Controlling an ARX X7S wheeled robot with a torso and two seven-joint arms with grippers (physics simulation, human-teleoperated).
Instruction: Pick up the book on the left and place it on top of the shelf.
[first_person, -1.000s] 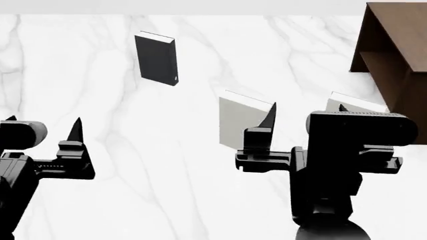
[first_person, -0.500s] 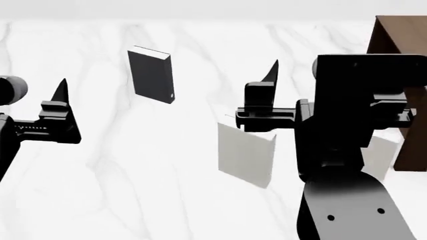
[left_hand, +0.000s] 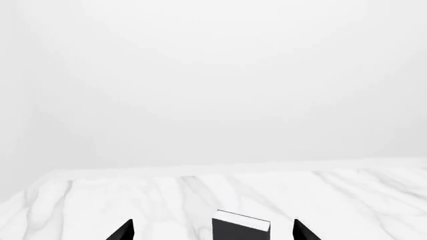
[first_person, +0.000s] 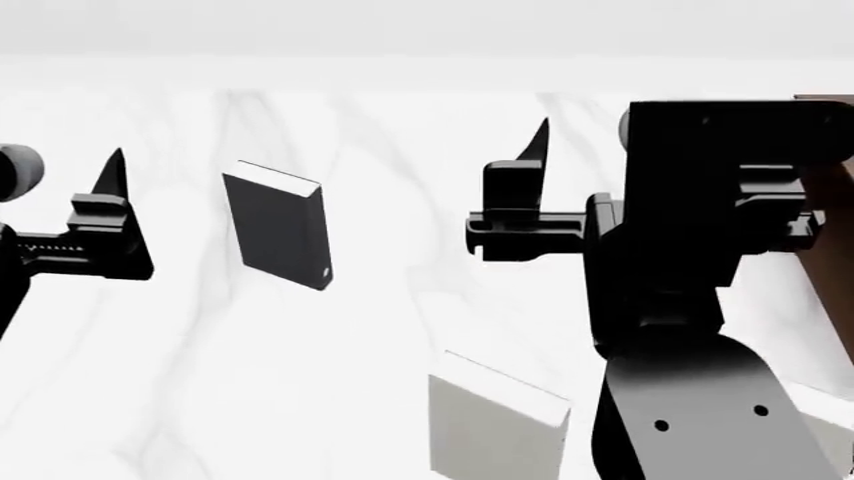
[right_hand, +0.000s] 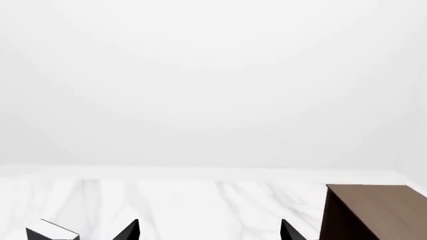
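A: What has been changed over the last second?

B: The head view has been shifted. The book (first_person: 278, 230) is now seen lower and further left in that view, and the nearer grey book (first_person: 491, 420) has been pushed to the bottom edge. Only a sliver of the shelf (first_person: 830, 170) is left at the right, behind the right arm. The books themselves do not appear to have been moved; the robot seems to have been moved forward.

A: And for the task?

B: Nothing has been grasped yet. The left gripper (left_hand: 212, 231) is held spread, empty, with the book (left_hand: 241, 227) lined up between its two tips in the wrist view but still well ahead of them. An approach is judged to be under way. The right gripper (right_hand: 208, 231) is also spread and empty, with the shelf (right_hand: 372, 210) ahead to one side.

A: How is the book set?

B: It is stood upright on the marble table (first_person: 360, 330), long axis vertical, white page edges along the top. The broad black cover is turned toward the robot, slightly angled, so a thin edge would have to be pinched.
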